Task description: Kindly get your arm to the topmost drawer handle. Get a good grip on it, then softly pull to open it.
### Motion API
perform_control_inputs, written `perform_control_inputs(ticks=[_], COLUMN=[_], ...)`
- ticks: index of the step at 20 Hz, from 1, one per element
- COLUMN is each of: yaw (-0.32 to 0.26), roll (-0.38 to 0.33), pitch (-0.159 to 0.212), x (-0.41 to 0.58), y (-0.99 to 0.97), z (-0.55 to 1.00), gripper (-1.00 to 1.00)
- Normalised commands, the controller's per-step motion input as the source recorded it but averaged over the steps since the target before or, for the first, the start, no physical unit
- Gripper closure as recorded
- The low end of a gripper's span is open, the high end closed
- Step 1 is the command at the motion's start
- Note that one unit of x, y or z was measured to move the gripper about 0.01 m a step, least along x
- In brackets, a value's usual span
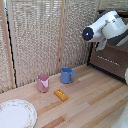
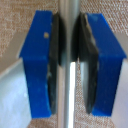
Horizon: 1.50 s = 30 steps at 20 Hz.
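Hand (image 2: 70,60) closed on handle (image 2: 68,30), bar running lengthwise between blue fingers (image 2: 40,65), pads seemingly touching though blurred. Pull square to bar, away from drawer.

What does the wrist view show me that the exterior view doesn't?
Wrist only: the blue claw shut on a silver handle, dark pads pressing both sides. Exterior only: the arm reaching a dark drawer front, plus a pink cup, blue cup, yellow block and plate on the table. Shared: nothing clearly; the exterior view hides the claw.
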Motion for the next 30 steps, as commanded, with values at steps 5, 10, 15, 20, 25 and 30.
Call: perform_control_inputs(ticks=[5,10,15,20,25,30], yaw=[0.053,0.115,0.216,-0.152,-0.204,-0.005], roll=[0.0,0.0,0.0,-0.03,-0.05,-0.02], pitch=[0.056,0.013,0.031,-0.008,-0.027,-0.072], x=[0.355,0.375,0.409,0.14,-0.171,-0.288], y=[0.96,0.79,0.52,0.46,0.47,0.86], z=[-0.21,-0.21,-0.17,-0.04,0.1,0.19], gripper=[1.0,1.0,1.0,1.0,1.0,1.0])
